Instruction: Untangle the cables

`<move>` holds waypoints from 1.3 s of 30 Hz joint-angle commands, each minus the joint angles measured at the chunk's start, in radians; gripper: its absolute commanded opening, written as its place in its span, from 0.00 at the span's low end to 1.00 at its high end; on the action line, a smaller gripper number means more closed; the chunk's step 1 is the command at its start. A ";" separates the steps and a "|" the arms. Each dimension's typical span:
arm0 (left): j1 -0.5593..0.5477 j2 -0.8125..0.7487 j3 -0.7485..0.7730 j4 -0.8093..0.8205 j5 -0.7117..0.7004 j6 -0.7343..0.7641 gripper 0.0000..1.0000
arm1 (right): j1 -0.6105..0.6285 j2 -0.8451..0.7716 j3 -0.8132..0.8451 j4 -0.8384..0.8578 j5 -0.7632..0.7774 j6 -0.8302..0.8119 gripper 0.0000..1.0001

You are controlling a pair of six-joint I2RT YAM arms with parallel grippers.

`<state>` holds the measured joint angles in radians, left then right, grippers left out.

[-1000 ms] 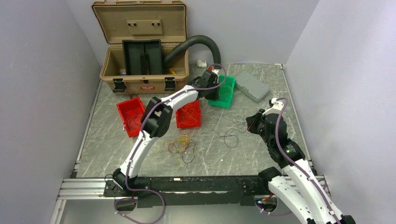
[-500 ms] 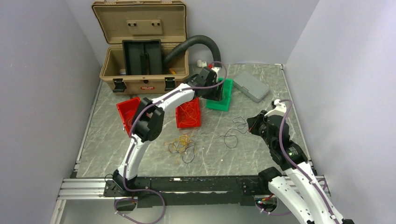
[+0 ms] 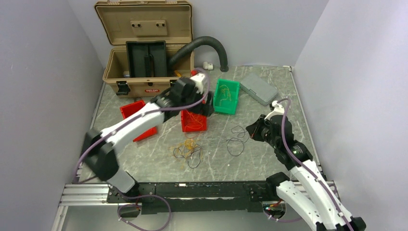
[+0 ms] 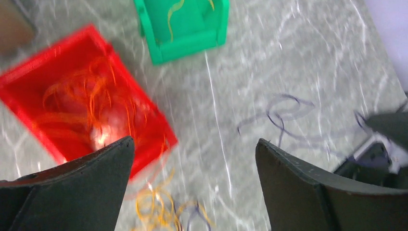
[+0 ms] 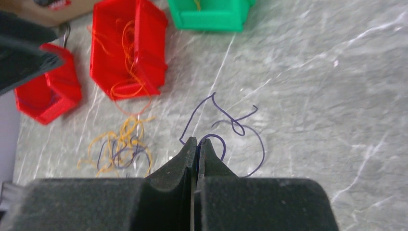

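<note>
Grey marbled counter [image 3: 269, 159], lilac walls. Left hand [image 4: 192, 142] has pulled back from the green plastic bin [image 3: 224, 109], fingers now wide apart and empty. A thin yellow wire [image 4: 173, 12] lies inside, so likely one strand sorted. Square red plastic bin [image 3: 194, 127] holds thin orange wires [image 4: 91, 103]. Right hand [image 5: 197, 142] is closed, its tips at the loose dark-purple wires [image 5: 231, 122] — can't tell if pinched. Mixed wire tangle [image 3: 188, 149] lies on the counter near the red bin.

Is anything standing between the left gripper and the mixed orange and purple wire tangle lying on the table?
Nothing visible does. The open left gripper hangs over the back right part of the red bin, and the tangle lies uncovered near the bin's corner.
</note>
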<state>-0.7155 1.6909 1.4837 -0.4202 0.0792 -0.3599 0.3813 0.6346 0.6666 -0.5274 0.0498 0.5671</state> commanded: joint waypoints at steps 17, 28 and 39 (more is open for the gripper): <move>-0.168 -0.534 -0.494 0.032 -0.076 -0.061 0.99 | 0.006 0.212 -0.122 0.025 -0.017 0.106 1.00; -0.156 -0.677 -0.530 -0.066 -0.159 -0.041 0.99 | 0.049 0.456 -0.118 0.149 0.028 0.127 1.00; -0.106 -0.795 -0.592 -0.105 -0.169 -0.016 0.99 | 0.259 0.715 -0.006 0.018 0.316 0.177 0.83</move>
<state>-0.8421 0.9451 0.9035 -0.5198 -0.0742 -0.4023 0.5915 1.2861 0.6064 -0.4488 0.2058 0.7040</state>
